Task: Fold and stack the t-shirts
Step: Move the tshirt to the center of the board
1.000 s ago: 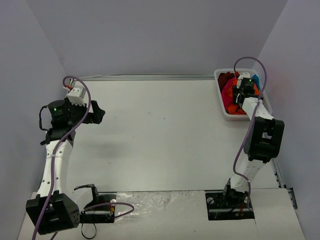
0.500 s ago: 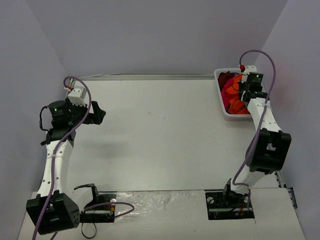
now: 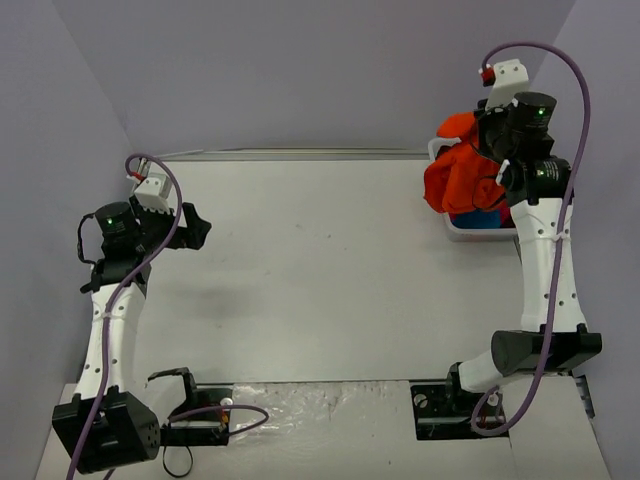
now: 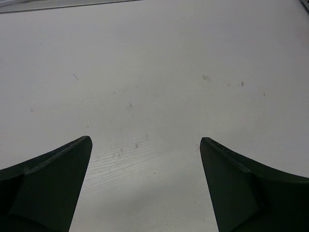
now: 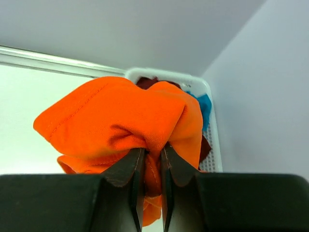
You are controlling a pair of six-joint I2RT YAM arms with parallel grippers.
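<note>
My right gripper is shut on the bright orange t-shirt and holds it bunched in the air above the white basket at the back right. In the right wrist view the fingers pinch a fold of the orange t-shirt. Below it, a teal-blue shirt and a dark red shirt lie in the basket. My left gripper is open and empty over the table at the left; its view shows only bare table.
The white table spreads between the arms. Grey walls close the back and sides. The basket stands against the right wall at the table's far right corner.
My right gripper has closed on the orange shirt and risen, lifting it out of the basket. The left arm has barely moved.
</note>
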